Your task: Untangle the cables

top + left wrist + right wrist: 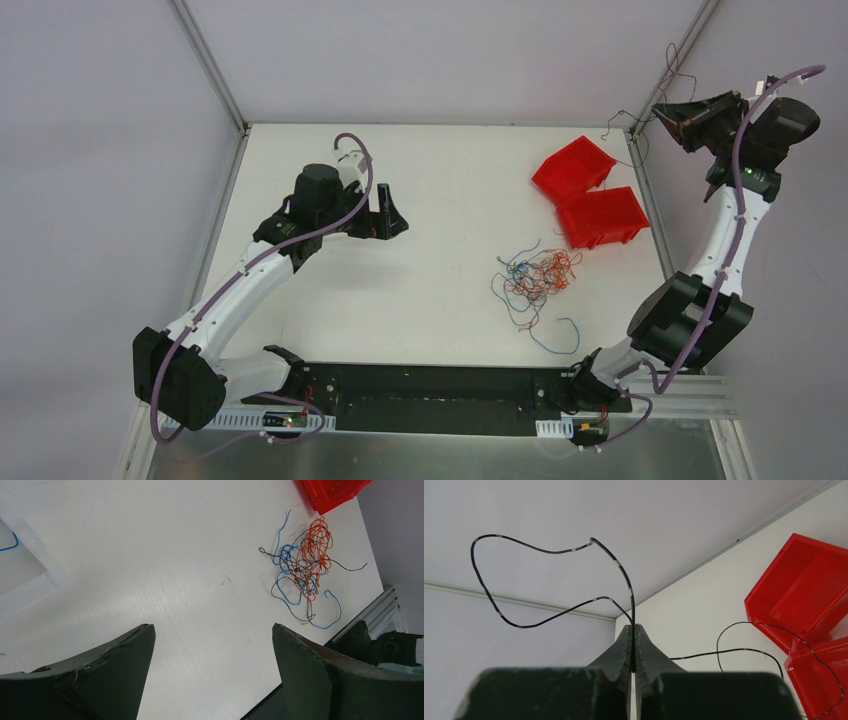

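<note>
The cables (537,278) lie as a tangle of thin orange, blue and black wires on the white table, right of centre; in the left wrist view the cables (305,567) sit at the upper right. My left gripper (385,215) hovers well to the left of the tangle. Its jaws stand wide apart, and between them my left gripper (212,626) holds only bare table. My right gripper (665,115) is raised at the back right corner, away from the tangle. Seen from its wrist, my right gripper (633,627) is shut on one thin black wire (632,607), which loops up against the wall.
Two red bins (575,168) (603,217) stand behind and to the right of the tangle, and they show as red bins (804,590) below the held wire. A loose blue strand (565,340) trails toward the black rail (440,390) at the near edge. Grey walls enclose the table.
</note>
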`<action>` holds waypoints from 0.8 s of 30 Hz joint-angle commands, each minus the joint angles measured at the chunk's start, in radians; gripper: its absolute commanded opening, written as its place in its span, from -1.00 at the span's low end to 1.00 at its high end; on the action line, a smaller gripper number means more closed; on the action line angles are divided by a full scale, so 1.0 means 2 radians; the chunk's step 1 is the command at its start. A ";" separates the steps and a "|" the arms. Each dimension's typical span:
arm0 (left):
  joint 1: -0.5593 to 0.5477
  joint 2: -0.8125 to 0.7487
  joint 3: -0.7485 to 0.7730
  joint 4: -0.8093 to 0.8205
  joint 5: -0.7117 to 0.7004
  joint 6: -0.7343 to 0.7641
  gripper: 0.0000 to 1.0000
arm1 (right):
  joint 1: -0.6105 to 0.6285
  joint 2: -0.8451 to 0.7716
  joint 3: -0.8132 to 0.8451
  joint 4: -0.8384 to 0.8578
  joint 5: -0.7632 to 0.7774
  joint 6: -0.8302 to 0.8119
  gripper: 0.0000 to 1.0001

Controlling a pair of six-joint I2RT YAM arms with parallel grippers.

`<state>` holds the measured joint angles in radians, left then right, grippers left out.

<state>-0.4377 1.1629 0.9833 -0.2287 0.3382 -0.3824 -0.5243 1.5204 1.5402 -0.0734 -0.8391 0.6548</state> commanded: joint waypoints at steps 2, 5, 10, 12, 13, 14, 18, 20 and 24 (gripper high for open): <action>0.001 -0.003 0.032 -0.013 0.013 0.004 0.80 | -0.021 0.020 0.056 0.007 0.004 0.003 -1.00; 0.001 0.001 0.043 -0.022 0.008 0.012 0.80 | -0.031 0.024 0.065 0.006 0.007 0.004 -1.00; 0.001 0.013 0.055 -0.026 0.009 0.012 0.80 | -0.041 0.026 0.066 -0.008 0.003 -0.008 -1.00; 0.001 0.017 0.058 -0.026 0.011 0.010 0.80 | -0.041 0.013 0.045 -0.012 0.008 -0.017 -1.00; 0.001 0.018 0.058 -0.025 0.012 0.009 0.80 | -0.040 0.004 0.028 -0.008 0.011 -0.019 -1.00; 0.001 0.019 0.057 -0.025 0.012 0.009 0.80 | -0.040 -0.007 0.007 -0.003 0.015 -0.019 -1.00; 0.001 0.018 0.051 -0.025 0.008 0.009 0.80 | -0.038 -0.056 -0.091 0.016 0.037 -0.022 -1.00; 0.001 0.017 0.045 -0.025 0.006 0.008 0.80 | -0.038 -0.077 -0.134 0.016 0.041 -0.026 -1.00; 0.001 0.015 0.036 -0.021 0.006 0.007 0.80 | -0.038 -0.120 -0.189 -0.020 0.076 -0.050 -1.00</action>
<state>-0.4377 1.2030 1.0584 -0.2890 0.3397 -0.3752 -0.5995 1.3876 1.2213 -0.0891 -0.7574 0.6109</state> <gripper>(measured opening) 0.899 0.009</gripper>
